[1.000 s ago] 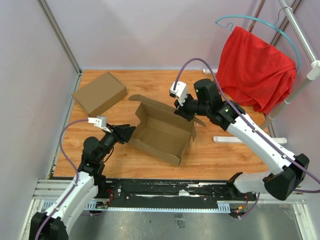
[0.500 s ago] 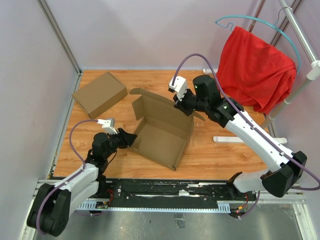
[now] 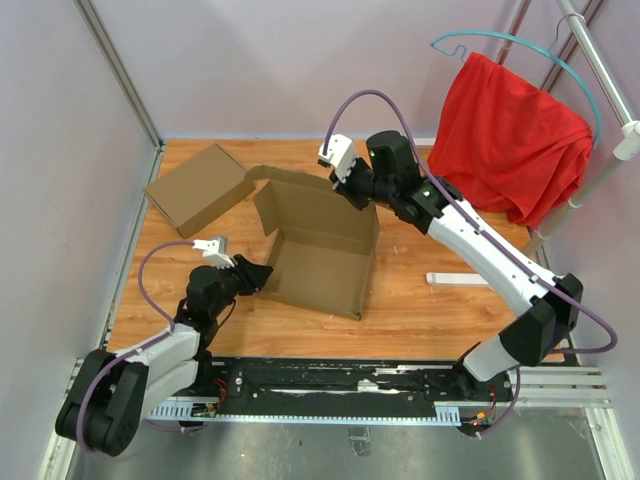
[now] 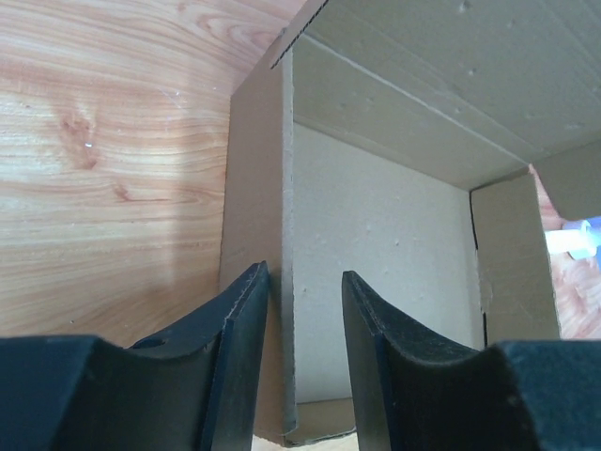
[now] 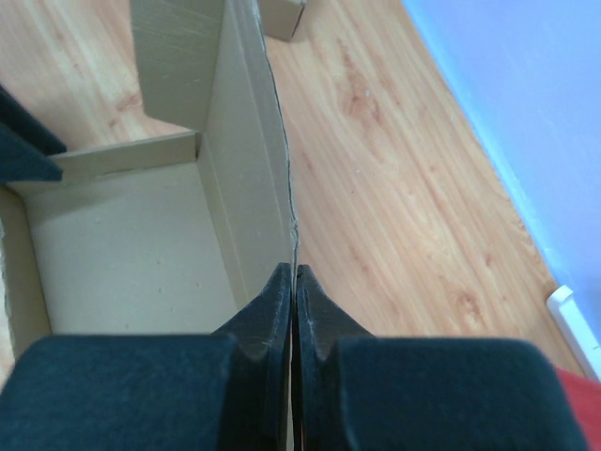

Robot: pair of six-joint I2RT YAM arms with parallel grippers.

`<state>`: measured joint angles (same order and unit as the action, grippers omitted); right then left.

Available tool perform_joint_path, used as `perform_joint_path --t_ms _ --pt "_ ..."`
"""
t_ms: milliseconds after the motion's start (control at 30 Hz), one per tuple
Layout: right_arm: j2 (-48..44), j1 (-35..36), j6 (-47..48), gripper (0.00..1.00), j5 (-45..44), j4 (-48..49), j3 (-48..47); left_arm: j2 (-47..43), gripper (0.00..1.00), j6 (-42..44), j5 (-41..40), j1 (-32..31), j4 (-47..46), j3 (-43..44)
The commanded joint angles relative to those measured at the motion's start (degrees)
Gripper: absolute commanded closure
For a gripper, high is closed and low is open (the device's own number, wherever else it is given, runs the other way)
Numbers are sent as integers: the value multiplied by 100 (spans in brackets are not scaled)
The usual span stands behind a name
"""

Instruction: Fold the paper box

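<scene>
Paper box [image 3: 320,250] — right gripper [image 5: 294,274] pinches its far wall; left gripper [image 4: 303,282] straddles left wall, jaws apart.

The top view looks steeply down from above and behind the arm bases, far enough back to take in the whole desk [image 3: 420,300] with the paper box [image 3: 322,262] in the middle. The left wrist camera sits low and very close, facing along its jaws at one box wall's end edge. The right wrist camera looks closely down another wall's top edge; all three views share the box's inside.
</scene>
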<state>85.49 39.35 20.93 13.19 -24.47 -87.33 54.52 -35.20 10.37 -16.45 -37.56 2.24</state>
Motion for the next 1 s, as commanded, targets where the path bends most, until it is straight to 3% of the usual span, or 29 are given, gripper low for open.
perform_joint_path --t_ms 0,233,467,500,600,667,733,967 --pt "427 14 190 99 -281 518 -579 393 59 -170 -44 -80 -645 273" --pt "667 10 536 99 -575 735 -510 834 59 -107 -164 -544 -802 750" --pt "518 -19 614 94 -599 869 -326 458 59 -13 -363 -741 -505 754" --pt "474 -10 586 91 -613 873 -309 386 58 13 -390 -745 -430 733" --pt "345 -9 405 62 -839 937 -210 203 55 95 -495 -748 -227 688" --pt "220 -7 300 54 -941 927 -146 137 55 131 -557 -746 -176 642" --pt "49 -7 92 39 -1119 957 -71 171 55 164 -597 -746 -164 616" --pt "-867 -7 -710 24 -2339 1140 871 708 57 202 -625 -758 -236 641"
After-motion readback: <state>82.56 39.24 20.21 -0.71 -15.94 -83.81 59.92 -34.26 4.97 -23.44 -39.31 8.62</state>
